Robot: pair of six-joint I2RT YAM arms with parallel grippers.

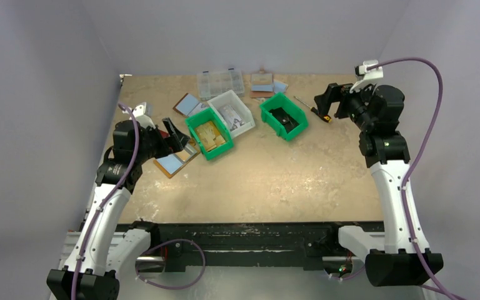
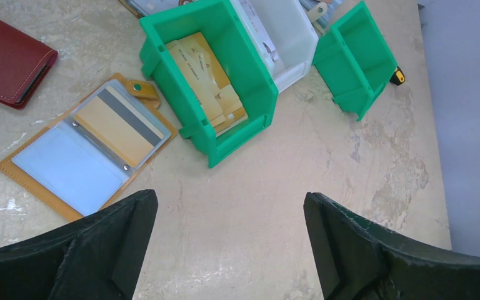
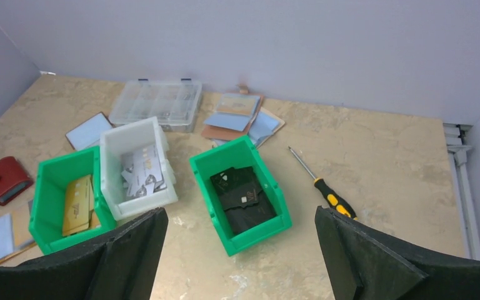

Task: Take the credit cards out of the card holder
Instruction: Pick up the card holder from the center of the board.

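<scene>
**Left to right.** The card holder (image 2: 9, 59) lies flat at the far left of the table (image 2: 350, 187), well apart from the left gripper (image 2: 228, 206). It is dark red leather with a stitched rim, folded shut. No credit cards show (any it holds are folded inside). Nearer that gripper sits a tan-rimmed holder (image 2: 69, 169), open, with a yellowish striped card (image 2: 122, 128) in its sleeve. The left gripper hangs with jaws spread wide and nothing between them.

Next come a green bin (image 2: 256, 81) of tan pieces, a white bin (image 3: 144, 203) of pale cards, a second green bin (image 3: 275, 200) holding black cards, and a screwdriver (image 3: 331, 200). The right gripper (image 3: 240, 219), far right, is likewise agape and empty.

**Risk, as I judge it.** The tan holder lies closer to the left jaws and could be taken by mistake. The red one, thick, closed and flat on smooth stone, may skid rather than lift or open.
</scene>
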